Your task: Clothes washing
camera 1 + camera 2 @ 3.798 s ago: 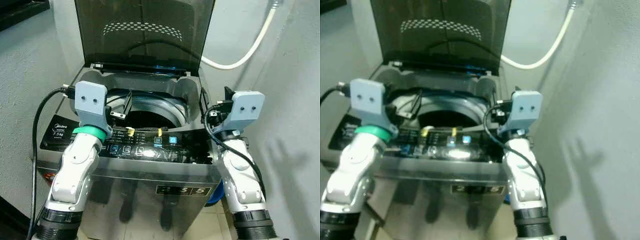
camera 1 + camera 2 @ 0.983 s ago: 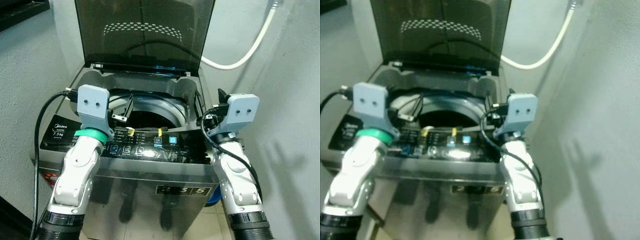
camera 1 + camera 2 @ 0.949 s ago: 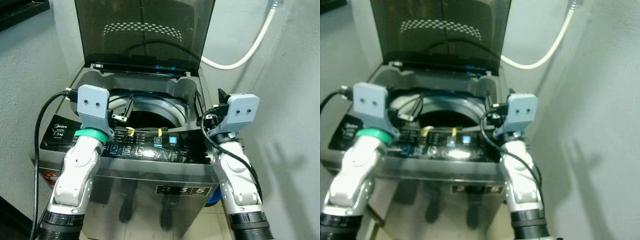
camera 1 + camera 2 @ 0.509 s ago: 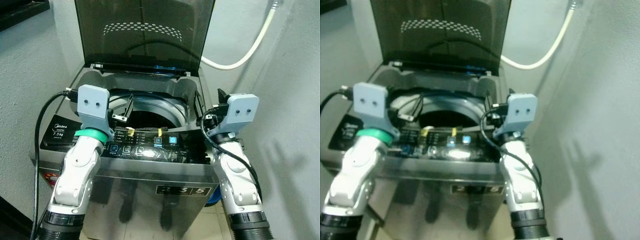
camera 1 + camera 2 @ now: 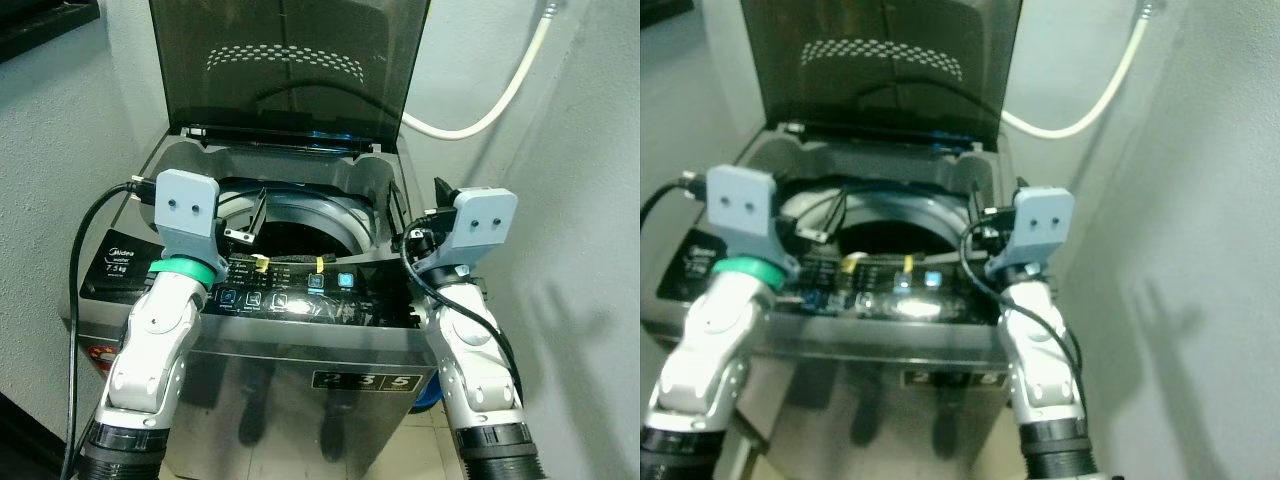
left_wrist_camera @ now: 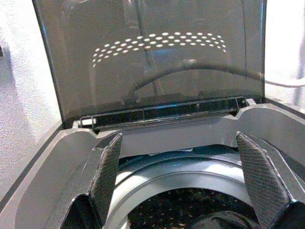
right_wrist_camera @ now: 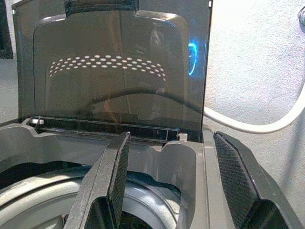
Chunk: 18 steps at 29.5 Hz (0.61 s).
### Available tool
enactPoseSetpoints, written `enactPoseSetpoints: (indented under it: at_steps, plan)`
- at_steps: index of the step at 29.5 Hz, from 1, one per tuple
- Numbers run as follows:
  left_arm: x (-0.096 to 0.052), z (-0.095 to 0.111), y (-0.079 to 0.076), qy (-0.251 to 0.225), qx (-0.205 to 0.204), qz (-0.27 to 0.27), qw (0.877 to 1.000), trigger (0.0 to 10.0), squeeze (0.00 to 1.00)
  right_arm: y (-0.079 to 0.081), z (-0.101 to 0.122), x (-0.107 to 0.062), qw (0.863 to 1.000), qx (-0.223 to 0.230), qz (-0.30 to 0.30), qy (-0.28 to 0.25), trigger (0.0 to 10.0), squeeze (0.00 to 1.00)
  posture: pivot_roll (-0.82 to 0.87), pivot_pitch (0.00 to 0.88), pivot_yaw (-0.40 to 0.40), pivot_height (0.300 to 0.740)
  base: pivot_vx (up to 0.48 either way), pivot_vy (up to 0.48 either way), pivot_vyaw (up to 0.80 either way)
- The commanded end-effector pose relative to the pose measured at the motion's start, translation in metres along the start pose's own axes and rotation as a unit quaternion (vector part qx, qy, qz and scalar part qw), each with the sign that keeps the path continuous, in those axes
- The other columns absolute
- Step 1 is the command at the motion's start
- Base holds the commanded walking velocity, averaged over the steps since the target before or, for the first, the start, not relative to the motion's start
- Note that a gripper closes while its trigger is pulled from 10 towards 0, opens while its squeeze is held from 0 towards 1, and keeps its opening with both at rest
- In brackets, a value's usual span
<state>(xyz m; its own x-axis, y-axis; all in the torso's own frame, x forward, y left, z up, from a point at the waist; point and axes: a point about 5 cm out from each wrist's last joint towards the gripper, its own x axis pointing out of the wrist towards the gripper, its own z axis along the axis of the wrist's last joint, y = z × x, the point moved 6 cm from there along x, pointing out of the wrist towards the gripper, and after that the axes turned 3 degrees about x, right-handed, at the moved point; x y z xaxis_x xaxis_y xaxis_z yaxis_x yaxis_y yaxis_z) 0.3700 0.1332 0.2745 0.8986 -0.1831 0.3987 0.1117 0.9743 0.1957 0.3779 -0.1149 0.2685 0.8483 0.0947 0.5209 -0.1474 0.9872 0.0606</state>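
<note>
My left gripper (image 6: pixel 181 186) and right gripper (image 7: pixel 169 183) hover with fingers spread and empty above the control panel (image 5: pixel 300 290) of the washing machine (image 5: pixel 300 350). Beyond them the drum (image 5: pixel 300 235) holds something dark, likely clothes, though I cannot tell. The lid (image 5: pixel 290 60) stands raised; closing it and starting seem left.

Two silver arms with grey camera housings and black cabling

Each arm is silver-white with rounded segments and a ribbed black collar low down. The left arm (image 5: pixel 150 345) wears a green ring below a grey-blue box with two dark screw holes; a thick black cable (image 5: pixel 78 300) loops from it. The right arm (image 5: pixel 470 350) carries a matching box and tangled black wires. The fingers (image 6: pixel 107 174) are black with a fine cross-hatched texture.
</note>
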Motion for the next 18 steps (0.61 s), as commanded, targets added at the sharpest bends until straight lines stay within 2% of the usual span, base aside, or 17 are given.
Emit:
enactPoseSetpoints:
  at_steps: [1, 11, 18]
  plan:
    - [0.0009, -0.0022, 0.0006, 0.004, 0.002, 0.0, 1.0, 10.0, 0.0, -0.0008, -0.0047, -0.0036, 1.0, 0.005, -0.004, 0.006, 10.0, 0.0, 0.03, 0.0, 0.007, 0.74, 0.0, 0.0, 0.0]
    - [0.0011, -0.0021, 0.0004, 0.004, 0.0, 0.0, 1.0, 10.0, 0.0, -0.0009, -0.004, -0.0039, 1.0, 0.006, -0.006, 0.005, 10.0, 0.0, 0.03, 0.0, 0.008, 0.74, 0.0, 0.0, 0.0]
    - [0.0013, -0.0019, 0.0002, 0.004, -0.001, 0.001, 1.0, 10.0, 0.0, -0.0005, -0.0043, -0.0038, 1.0, 0.006, -0.005, 0.005, 10.0, 0.0, 0.03, 0.0, 0.007, 0.74, -0.438, 0.0, 0.0]
